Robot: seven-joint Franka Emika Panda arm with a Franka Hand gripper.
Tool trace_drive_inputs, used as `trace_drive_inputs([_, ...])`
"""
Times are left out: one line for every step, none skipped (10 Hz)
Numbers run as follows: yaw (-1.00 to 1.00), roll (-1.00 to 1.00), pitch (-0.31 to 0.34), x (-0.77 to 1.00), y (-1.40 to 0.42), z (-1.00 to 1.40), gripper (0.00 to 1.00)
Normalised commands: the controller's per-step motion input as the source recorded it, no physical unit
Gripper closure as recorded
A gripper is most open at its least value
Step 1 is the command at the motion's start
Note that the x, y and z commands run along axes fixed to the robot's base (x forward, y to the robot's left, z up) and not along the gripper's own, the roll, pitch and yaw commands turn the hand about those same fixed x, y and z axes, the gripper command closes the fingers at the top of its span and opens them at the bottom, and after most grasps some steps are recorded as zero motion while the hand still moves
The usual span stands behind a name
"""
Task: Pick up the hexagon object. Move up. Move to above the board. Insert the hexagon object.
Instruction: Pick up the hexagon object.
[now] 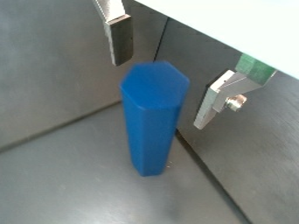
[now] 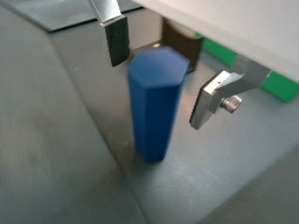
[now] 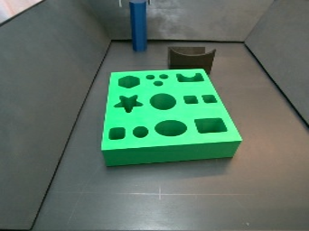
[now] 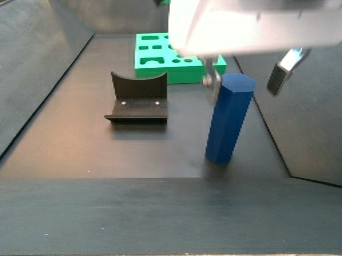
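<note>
Tall blue hexagonal peg (image 2: 155, 103) stands upright on the floor beyond the bright green cut-out board (image 3: 165, 117). Gripper (image 2: 163, 74) straddles its top, fingers apart, not yet touching, positioned for the grasp.

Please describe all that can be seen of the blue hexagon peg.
The hexagon object is a plain, matte blue prism with a flat six-sided top. It stands upright on the dark floor, apart from the board. The gripper is open around its upper end, one finger on each side; no pad clearly touches it.
</note>
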Motion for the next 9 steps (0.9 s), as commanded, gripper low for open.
trace_drive_inputs([0.73,-0.09,-0.324,0.05,0.27,-0.51,0.00])
trace_drive_inputs([0.75,-0.06,-0.313,0.02,0.23,-0.52,0.00])
trace_drive_inputs([0.74,0.00,-0.273,0.00,0.00,-0.57,0.00])
trace_drive_inputs([0.61,0.07,-0.260,0.00,-0.29,-0.44,0.00])
trace_drive_inputs([0.51,0.08,-0.243,-0.04,-0.41,-0.29,0.00])
trace_drive_inputs([0.51,0.05,-0.189,0.00,-0.34,-0.15,0.00])
trace_drive_inputs([0.09,0.00,-0.003,-0.01,-0.01,0.00,0.00])
trace_drive_inputs([0.00,0.02,0.000,0.00,0.00,0.00,0.00])
trace_drive_inputs([0.11,0.31,0.000,0.00,0.25,-0.21,0.00])
